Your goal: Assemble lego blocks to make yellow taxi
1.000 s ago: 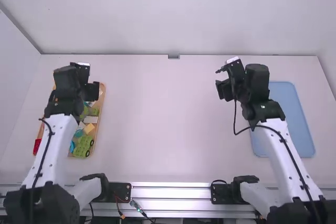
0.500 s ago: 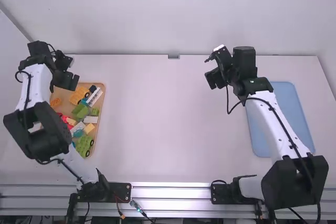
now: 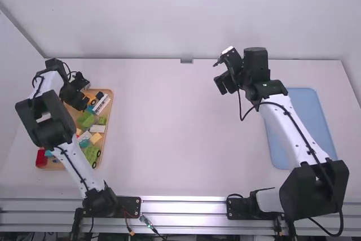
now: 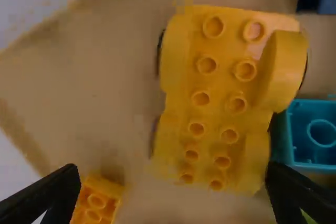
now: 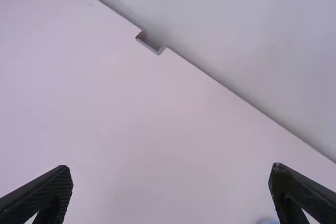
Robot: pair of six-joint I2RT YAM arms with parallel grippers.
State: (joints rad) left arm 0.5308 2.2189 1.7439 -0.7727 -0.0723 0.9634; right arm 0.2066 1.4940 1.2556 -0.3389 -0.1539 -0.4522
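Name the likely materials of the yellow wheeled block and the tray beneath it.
The yellow wheeled block looks like smooth moulded plastic: even colour, crisp round studs, a soft pale sheen. The tray looks matte, perhaps wood, going by its tan-brown tone; visible grain doesn't confirm it.

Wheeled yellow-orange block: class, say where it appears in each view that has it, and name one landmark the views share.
High view: toward the upper left, at the far end of the wooden tray, partly covered by the left gripper.
Left wrist view: large, just right of centre.
Shared landmark: the teal block beside it.
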